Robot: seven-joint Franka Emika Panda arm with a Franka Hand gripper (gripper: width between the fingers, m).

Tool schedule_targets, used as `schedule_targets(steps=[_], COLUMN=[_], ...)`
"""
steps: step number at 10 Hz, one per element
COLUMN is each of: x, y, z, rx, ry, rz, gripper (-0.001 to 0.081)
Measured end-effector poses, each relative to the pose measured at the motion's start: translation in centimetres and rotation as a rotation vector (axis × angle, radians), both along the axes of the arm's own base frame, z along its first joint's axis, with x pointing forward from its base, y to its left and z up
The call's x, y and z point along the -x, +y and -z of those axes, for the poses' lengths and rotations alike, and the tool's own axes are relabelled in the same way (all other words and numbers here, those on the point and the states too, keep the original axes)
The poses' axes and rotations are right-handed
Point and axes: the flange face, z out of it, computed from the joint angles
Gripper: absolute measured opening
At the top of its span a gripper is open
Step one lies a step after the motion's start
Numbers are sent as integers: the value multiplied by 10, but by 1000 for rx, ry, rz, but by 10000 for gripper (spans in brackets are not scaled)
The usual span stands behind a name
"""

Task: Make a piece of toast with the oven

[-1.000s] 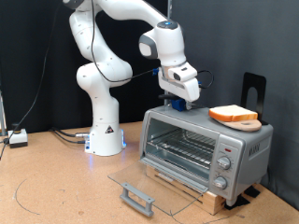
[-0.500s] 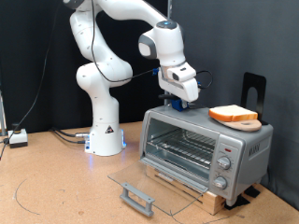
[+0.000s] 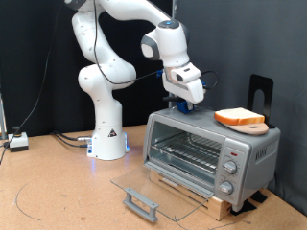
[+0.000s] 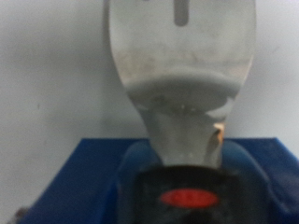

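Oven (image 3: 206, 153) door open, rack bare; toast (image 3: 239, 118) atop, right; end effector (image 3: 182, 106) left, clenched on spatula (image 4: 181, 65).

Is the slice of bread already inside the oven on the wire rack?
No, the piece of toast lies on a round wooden board on top of the oven, whose wire rack is bare.

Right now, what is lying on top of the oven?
On the oven lies the piece of toast on a round wooden board; the gripper hovers above the roof. The board's middle is covered.
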Motion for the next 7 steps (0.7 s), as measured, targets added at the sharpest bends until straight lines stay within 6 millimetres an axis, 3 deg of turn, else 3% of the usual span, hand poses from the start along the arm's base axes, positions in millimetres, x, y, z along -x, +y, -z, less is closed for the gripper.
schedule_targets(steps=[3, 5, 7], x=[1, 4, -9], y=[-14, -17, -28], z=[-32, -40, -46], rx=[-113, -123, -132], ry=[-73, -91, -118], rz=[9, 13, 176], gripper=[391, 391, 391])
